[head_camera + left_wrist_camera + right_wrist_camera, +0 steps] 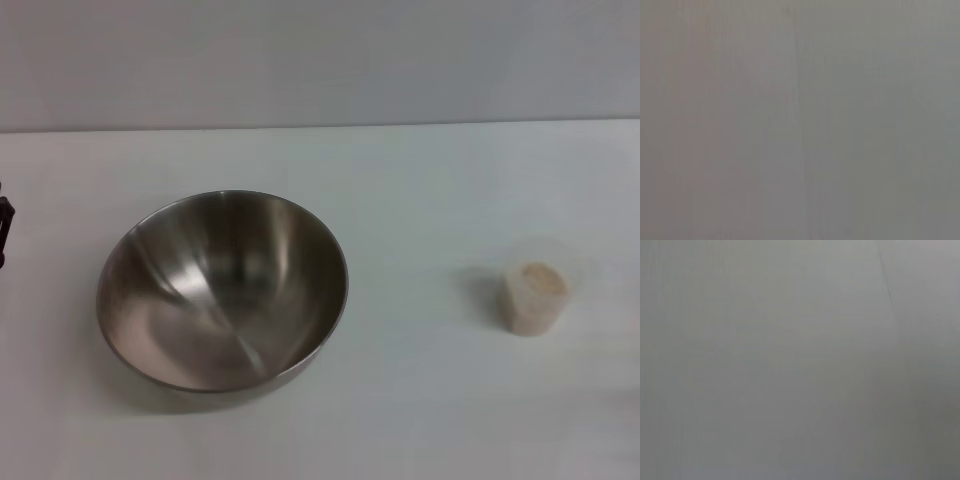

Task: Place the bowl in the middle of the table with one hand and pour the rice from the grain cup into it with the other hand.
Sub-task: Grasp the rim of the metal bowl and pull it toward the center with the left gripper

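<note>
The bowl [222,290], a wide shiny steel one, rests on the white table [420,400] left of centre and has nothing in it. The grain cup [535,297], small and clear, stands upright to the right and is filled with beige rice [541,279] to just under its rim. At the left edge of the head view a dark sliver of my left gripper [4,228] shows, well apart from the bowl. My right gripper is out of view. Both wrist views show only a plain grey surface.
A pale wall [320,60] rises behind the table's far edge. White tabletop lies between the bowl and the cup.
</note>
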Robot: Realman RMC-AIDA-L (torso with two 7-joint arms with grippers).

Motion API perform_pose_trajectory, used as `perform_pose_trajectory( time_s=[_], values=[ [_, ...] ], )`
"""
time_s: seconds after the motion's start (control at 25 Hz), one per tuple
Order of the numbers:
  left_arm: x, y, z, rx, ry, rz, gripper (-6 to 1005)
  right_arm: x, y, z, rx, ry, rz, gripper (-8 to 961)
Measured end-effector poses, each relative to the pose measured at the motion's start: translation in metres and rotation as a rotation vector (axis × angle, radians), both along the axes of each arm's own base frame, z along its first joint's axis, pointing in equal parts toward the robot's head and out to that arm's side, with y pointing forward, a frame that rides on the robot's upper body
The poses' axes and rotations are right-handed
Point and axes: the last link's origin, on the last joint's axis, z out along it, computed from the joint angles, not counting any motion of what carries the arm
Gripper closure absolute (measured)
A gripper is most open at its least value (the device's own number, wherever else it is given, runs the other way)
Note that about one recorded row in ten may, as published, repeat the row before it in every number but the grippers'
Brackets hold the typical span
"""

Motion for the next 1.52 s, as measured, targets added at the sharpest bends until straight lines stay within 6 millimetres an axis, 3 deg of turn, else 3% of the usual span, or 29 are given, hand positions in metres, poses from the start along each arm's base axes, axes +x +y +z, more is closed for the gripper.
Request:
perform_pose_trajectory(
  time_s=[0.2,0.4,0.72,0.88,1.12,1.36,1.52],
  values=[
    [0.006,0.008,-0.002,-0.014,0.011,0.004,218,-0.001,0.002,0.0,-0.002,0.001,0.006,127],
    [0.025,0.028,0.0,-0.039,0.064,0.052,223,-0.001,0.003,-0.001,-0.006,0.003,0.008,127],
    [0.077,0.066,0.027,-0.319,0.037,0.093,230,-0.001,0.004,-0.002,-0.011,0.007,0.005,128],
    [0.093,0.071,0.035,-0.402,0.011,0.115,234,-0.001,0.004,-0.002,-0.011,0.008,0.007,128],
    [0.115,0.088,0.066,-0.622,-0.045,0.188,239,-0.002,0.007,-0.002,-0.012,0.009,0.013,128],
    [0.115,0.093,0.081,-0.821,-0.05,0.269,244,-0.002,0.007,-0.002,-0.012,0.009,0.012,128],
    [0.108,0.084,0.086,-0.914,-0.032,0.307,248,-0.001,0.006,-0.002,-0.012,0.007,0.008,127]
  ],
)
